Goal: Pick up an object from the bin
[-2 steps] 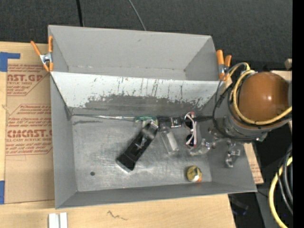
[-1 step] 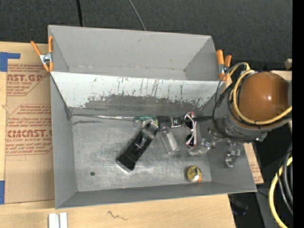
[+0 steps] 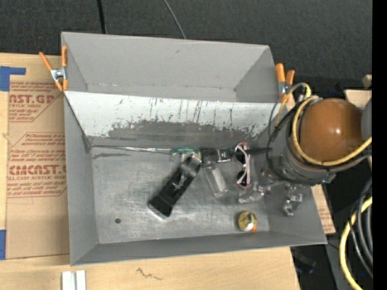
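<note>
Small round gold object (image 3: pixel 246 221): on bin (image 3: pixel 121 225) floor, front right, just beside low end effector (image 3: pixel 270 195). Clear plastic piece (image 3: pixel 215 180), then black oblong block (image 3: pixel 174 190), lie farther left. End effector released or clenched: I cannot tell.

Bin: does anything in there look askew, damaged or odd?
Nothing spilled or broken. The black bar lies slantwise mid-floor, the back wall is heavily scuffed, and a gold disc sits apart at the front right.
</note>
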